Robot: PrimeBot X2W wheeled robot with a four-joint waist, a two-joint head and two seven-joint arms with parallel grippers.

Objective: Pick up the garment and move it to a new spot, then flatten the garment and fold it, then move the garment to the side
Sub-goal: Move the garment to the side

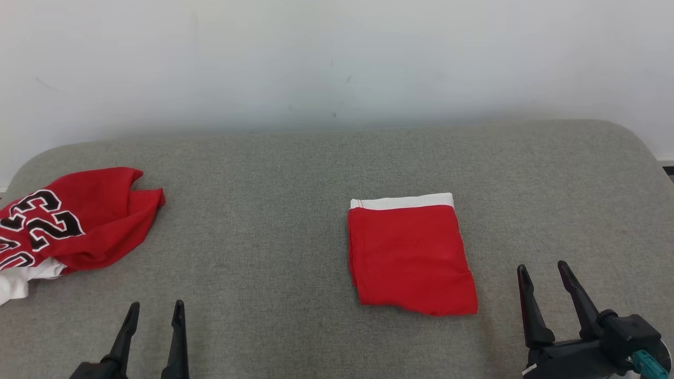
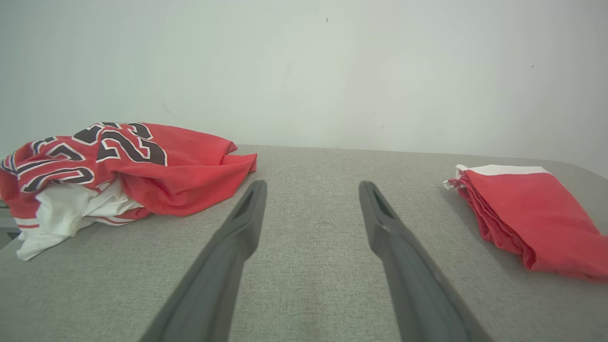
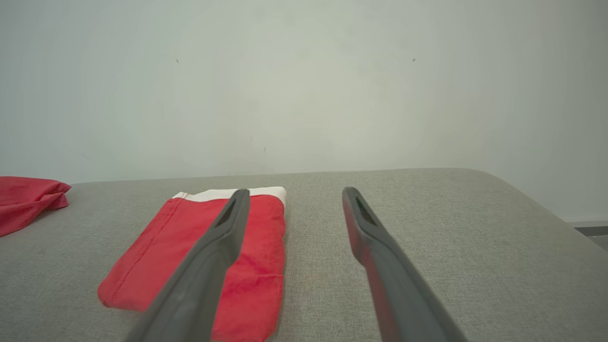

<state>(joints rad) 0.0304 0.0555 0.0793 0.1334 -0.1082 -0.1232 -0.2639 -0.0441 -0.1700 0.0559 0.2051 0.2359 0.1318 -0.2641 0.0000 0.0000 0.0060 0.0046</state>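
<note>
A red garment (image 1: 412, 255) with a white band along its far edge lies folded into a neat rectangle on the grey table (image 1: 274, 221), right of centre. It also shows in the left wrist view (image 2: 532, 213) and the right wrist view (image 3: 199, 247). A crumpled red jersey (image 1: 79, 221) with black numbers and white parts lies in a heap at the table's left edge, seen too from the left wrist (image 2: 128, 166). My left gripper (image 1: 155, 310) is open near the front left, empty. My right gripper (image 1: 542, 269) is open just right of the folded garment, touching nothing.
A plain white wall (image 1: 337, 58) runs behind the table. The table's far corners are rounded, and its right edge (image 3: 546, 204) drops off well to the right of my right gripper. Bare grey cloth lies between the two garments.
</note>
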